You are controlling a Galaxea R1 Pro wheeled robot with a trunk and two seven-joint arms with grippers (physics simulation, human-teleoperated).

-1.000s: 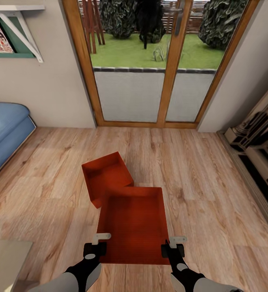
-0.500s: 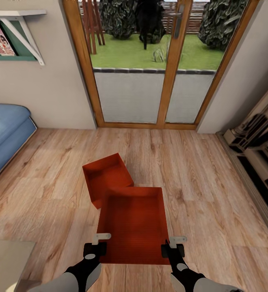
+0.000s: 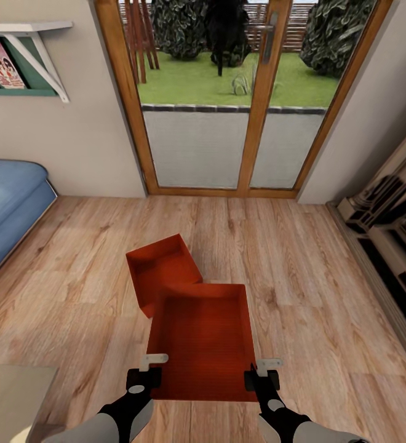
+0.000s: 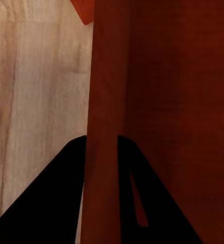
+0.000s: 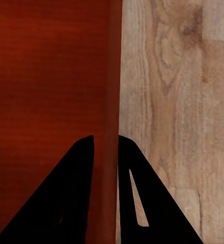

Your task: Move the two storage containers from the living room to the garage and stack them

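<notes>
- Red-orange near container is pinched on both side walls: left claw clamps its left wall, right claw its right, each wall between the fingers in the wrist views.
- It sits over the living room's plank floor, overlapping the second container beyond it.
- Transport step, judging by the grip: next comes a level carry to the garage, both claws kept in step.

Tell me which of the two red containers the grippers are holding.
The nearer container, closest to the robot: the left gripper and right gripper each clamp one side wall. The farther container, toward the glass door, sits untouched on the wood floor.
</notes>
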